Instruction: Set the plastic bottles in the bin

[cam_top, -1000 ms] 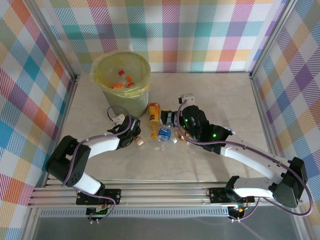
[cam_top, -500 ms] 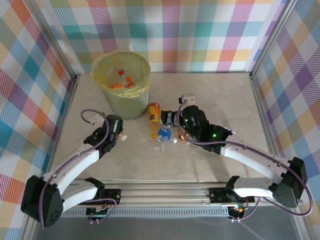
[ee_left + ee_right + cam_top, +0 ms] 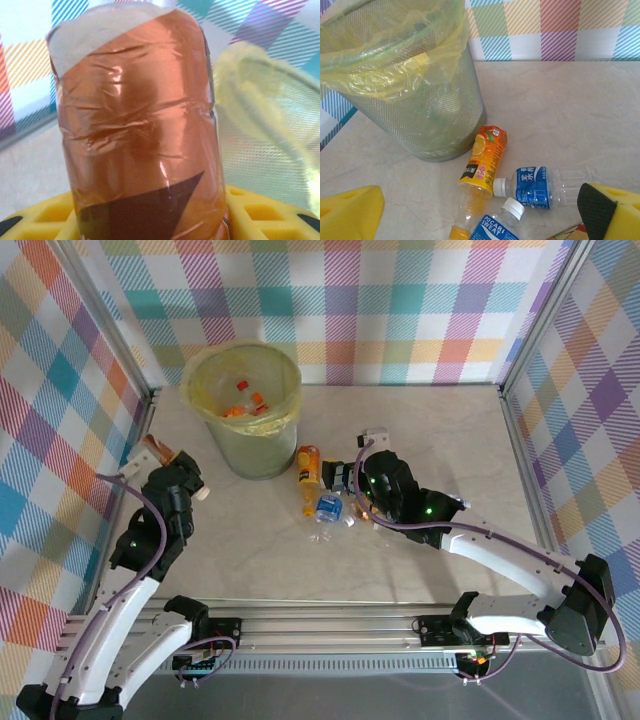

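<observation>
My left gripper is shut on a plastic bottle with a crinkled copper-orange label, held up at the table's left side, below and left of the bin. In the left wrist view that bottle stands between my yellow fingers, with the bin's yellow-lined rim to its right. My right gripper hangs open over several bottles on the table. Below it lie an orange-juice bottle, a blue-labelled clear bottle and a Pocari Sweat bottle. The bin stands just behind them.
Bottles with orange caps lie inside the bin. Checked walls with metal posts close in the table on the left, back and right. The far right of the marble tabletop is bare.
My left arm has swung from beside the bottles at the table's middle out to the left, carrying the copper-labelled bottle upward. The right arm has not moved.
</observation>
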Controlling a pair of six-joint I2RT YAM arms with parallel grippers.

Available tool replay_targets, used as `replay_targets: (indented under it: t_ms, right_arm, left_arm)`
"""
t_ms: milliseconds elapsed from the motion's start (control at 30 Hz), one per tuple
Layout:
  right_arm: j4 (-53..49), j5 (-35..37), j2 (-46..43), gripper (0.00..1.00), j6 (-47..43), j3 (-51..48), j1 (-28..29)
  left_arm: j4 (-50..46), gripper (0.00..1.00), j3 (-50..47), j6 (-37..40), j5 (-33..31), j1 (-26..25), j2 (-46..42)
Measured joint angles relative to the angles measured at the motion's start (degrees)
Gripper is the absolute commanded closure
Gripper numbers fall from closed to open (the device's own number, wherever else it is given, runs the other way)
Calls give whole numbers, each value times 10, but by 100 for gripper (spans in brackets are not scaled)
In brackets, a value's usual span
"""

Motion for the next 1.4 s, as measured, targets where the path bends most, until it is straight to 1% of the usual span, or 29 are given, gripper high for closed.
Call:
replay_targets:
  t_ms: [67,167,400,533,733,900,1033,1200,1400]
  right_arm:
    - [0,0,0,0,0,0,0]
    - [0,0,0,0,0,0,0]
    - [0,0,0,0,0,0,0]
    - [0,0,0,0,0,0,0]
    - [0,0,0,0,0,0,0]
    - [0,0,0,0,0,0,0]
    - [-1,0,0,0,0,0,0]
    - [-4,0,0,0,0,0,0]
    - [-5,0,0,0,0,0,0]
  left_arm:
    - [14,53,31,43,23,6,20]
    - [42,53,82,110,77,15,65]
    - [76,53,228,251,214,33,215]
    - [78,53,313,310,272,46,290]
    - [71,53,426,361,345,78,393]
    - [36,53,503,393,380,100,469]
    - [10,53,535,412,395,109,511]
    - [-19,51,564,433,406,117,559]
    - [-49,48,565,446,415,119,587]
